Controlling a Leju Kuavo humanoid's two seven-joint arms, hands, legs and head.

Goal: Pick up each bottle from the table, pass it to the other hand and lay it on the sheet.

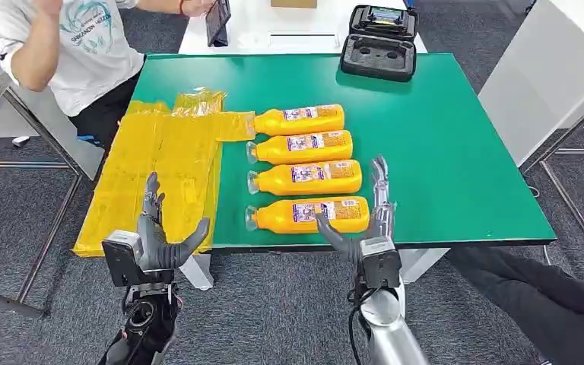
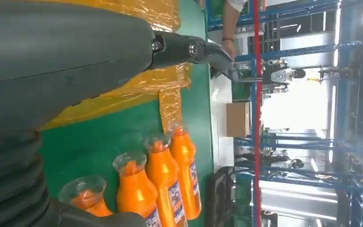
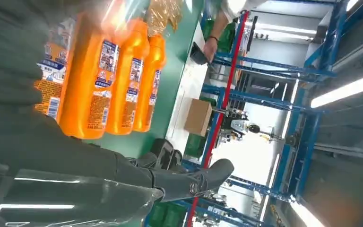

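Head view: four orange plastic bottles (image 1: 309, 167) lie in a row on the green table (image 1: 441, 144), just right of one crinkled yellow plastic sheet (image 1: 160, 167). Left hand (image 1: 158, 236) open, empty, at the sheet's near edge. Right hand (image 1: 365, 220) spread, empty, clear of the bottles. Grey carpet.

Left wrist view: four clear caps (image 2: 129, 161).

Right wrist view: blue racking (image 3: 283, 94).
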